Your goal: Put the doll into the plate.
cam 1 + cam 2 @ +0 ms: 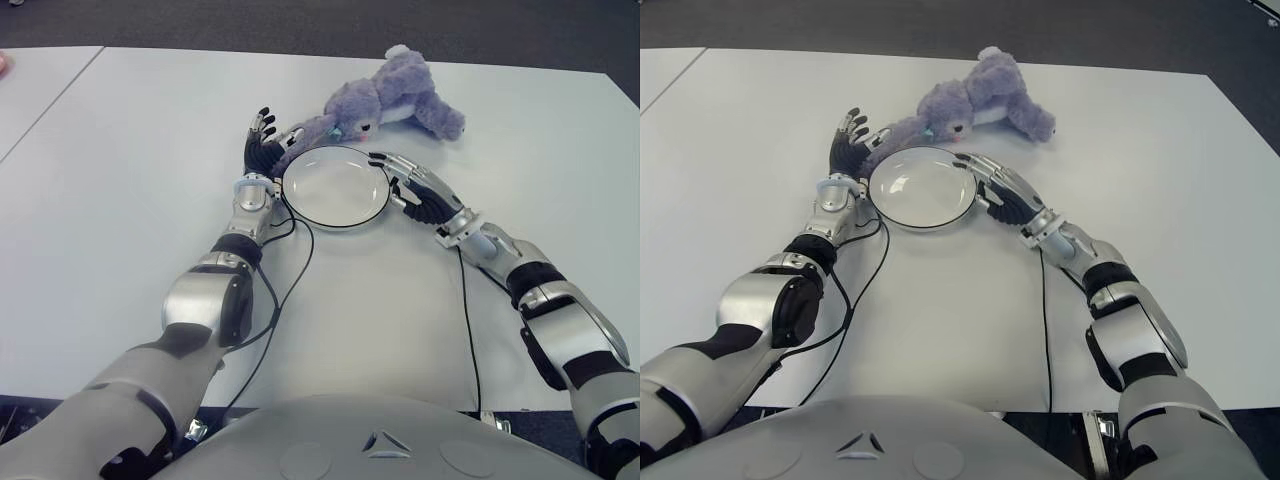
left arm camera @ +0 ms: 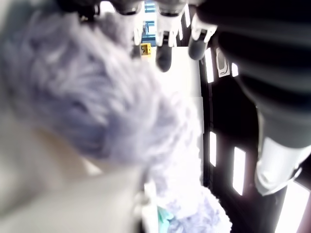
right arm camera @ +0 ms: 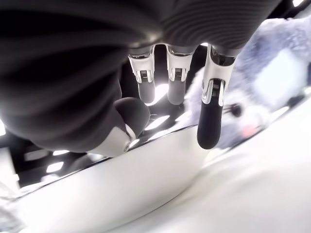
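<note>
The purple plush doll (image 1: 385, 100) lies on its side on the white table (image 1: 120, 200), just behind the white, dark-rimmed plate (image 1: 300, 212). One of its limbs reaches down to the plate's far-left rim. My left hand (image 1: 262, 145) stands at the plate's left side, fingers spread upward against that limb. In the left wrist view the purple fur (image 2: 87, 107) fills the space in front of the palm, and the fingers are not closed on it. My right hand (image 1: 410, 190) is at the plate's right rim, fingers extended over the edge and holding nothing. The plate (image 3: 121, 184) holds nothing.
Black cables (image 1: 290, 280) run from both wrists back across the table toward my body. A second white table (image 1: 30, 90) adjoins at the left. Dark floor lies beyond the far edge.
</note>
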